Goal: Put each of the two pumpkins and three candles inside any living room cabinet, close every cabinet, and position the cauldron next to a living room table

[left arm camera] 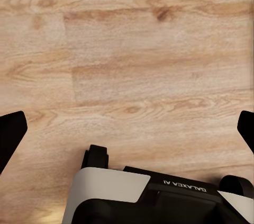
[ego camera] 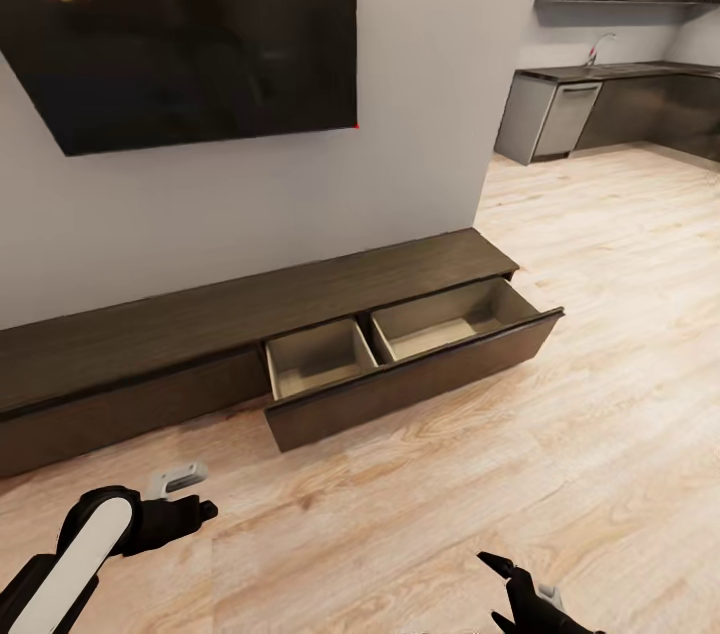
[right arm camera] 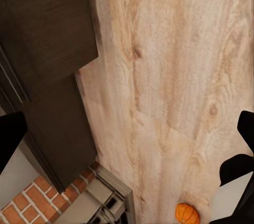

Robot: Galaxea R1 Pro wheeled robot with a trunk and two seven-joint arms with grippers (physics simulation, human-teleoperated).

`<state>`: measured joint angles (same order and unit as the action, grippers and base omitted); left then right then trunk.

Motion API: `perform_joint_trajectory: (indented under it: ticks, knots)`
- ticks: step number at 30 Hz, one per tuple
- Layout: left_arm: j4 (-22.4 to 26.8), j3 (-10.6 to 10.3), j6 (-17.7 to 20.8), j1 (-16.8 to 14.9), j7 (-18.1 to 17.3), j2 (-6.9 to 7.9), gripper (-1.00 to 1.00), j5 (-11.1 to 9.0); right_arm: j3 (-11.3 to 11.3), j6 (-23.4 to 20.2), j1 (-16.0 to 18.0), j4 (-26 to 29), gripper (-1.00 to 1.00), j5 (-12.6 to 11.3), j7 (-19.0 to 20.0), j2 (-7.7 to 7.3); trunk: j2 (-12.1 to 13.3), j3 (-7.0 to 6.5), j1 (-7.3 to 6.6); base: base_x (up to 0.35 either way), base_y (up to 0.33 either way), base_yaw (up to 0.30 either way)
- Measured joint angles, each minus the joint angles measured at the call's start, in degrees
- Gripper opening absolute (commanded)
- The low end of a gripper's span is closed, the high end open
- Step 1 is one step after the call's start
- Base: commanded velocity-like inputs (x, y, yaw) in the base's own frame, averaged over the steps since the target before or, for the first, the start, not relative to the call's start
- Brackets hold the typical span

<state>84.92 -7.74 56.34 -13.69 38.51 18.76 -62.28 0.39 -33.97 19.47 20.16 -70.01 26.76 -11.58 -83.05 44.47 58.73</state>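
Left gripper (ego camera: 185, 492) hangs low over bare wood floor (ego camera: 600, 334), fingers spread, nothing between them. The cabinet (ego camera: 200, 314) runs long along the wall under the TV (ego camera: 180, 24), its right-hand drawer (ego camera: 410, 384) pulled out showing two pale empty compartments, straight ahead and between both arms. Right gripper (ego camera: 505, 579) is also spread and empty; its wrist camera catches one pumpkin (right arm camera: 187, 213) on the floor by a brick edge (right arm camera: 32, 203), so the right arm looks nearer to it.

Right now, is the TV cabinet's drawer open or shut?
Open. The cabinet has one drawer pulled out, showing two empty beige compartments.
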Motion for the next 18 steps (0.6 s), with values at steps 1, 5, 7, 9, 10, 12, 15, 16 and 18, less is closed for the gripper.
perform_joint_trajectory:
  ticks: [1, 5, 7, 9, 10, 12, 15, 16, 18]
  knots:
    - [0.0, 0.0, 0.0, 0.0, 0.0, 0.00, 1.00, 0.0, 0.0, 0.0, 0.0, 0.0, 1.00, 0.0, 0.0, -0.02, 0.0, 0.00, 0.00, -0.051, 0.000, -0.260]
    - [0.0, 0.0, 0.0, 0.0, 0.0, 0.00, 1.00, 0.0, 0.0, 0.1, 0.0, 0.0, 1.00, 0.0, 0.0, -0.01, 0.0, 0.00, 0.01, -0.115, 0.000, -0.260]
    - [0.0, 0.0, 0.0, 0.0, 0.0, 0.00, 1.00, 0.0, 0.0, 0.1, 0.0, 0.0, 1.00, 0.0, 0.0, 0.00, 0.0, 0.00, 0.02, -0.207, 0.000, -0.260]
    - [0.0, 0.0, 0.0, 0.0, 0.0, 0.00, 1.00, 0.0, 0.0, 0.1, 0.0, 0.0, 1.00, 0.0, 0.0, 0.00, 0.0, 0.00, 0.03, -0.236, 0.000, -0.260]
    - [0.0, 0.0, 0.0, 0.0, 0.0, 0.00, 1.00, 0.0, 0.0, 0.1, 0.0, 0.0, 1.00, 0.0, 0.0, 0.00, 0.0, 0.00, 0.02, -0.203, 0.000, -0.260]
    - [0.0, 0.0, 0.0, 0.0, 0.0, 0.00, 1.00, 0.0, 0.0, 0.1, 0.0, 0.0, 1.00, 0.0, 0.0, 0.00, 0.0, 0.00, 0.01, -0.105, 0.000, -0.260]
    - [0.3, 0.0, 0.0, 0.0, 0.0, 0.00, 1.00, 0.0, 0.0, 0.1, 0.0, 0.0, 1.00, 0.0, 0.0, -0.04, 0.0, 0.00, 0.00, -0.042, 0.000, -0.260]
    - [0.4, 0.0, 0.0, 0.0, 0.0, 0.00, 1.00, 0.0, 0.0, 0.1, 0.0, 0.0, 1.00, 0.0, 0.0, -0.05, 0.0, 0.00, 0.00, -0.017, 0.000, -0.260]
    - [0.5, 0.0, 0.0, 0.0, 0.0, 0.00, 1.00, 0.0, -0.1, 0.1, 0.0, 0.0, 1.00, 0.0, 0.0, -0.08, 0.0, 0.00, 0.00, -0.007, 0.000, -0.260]
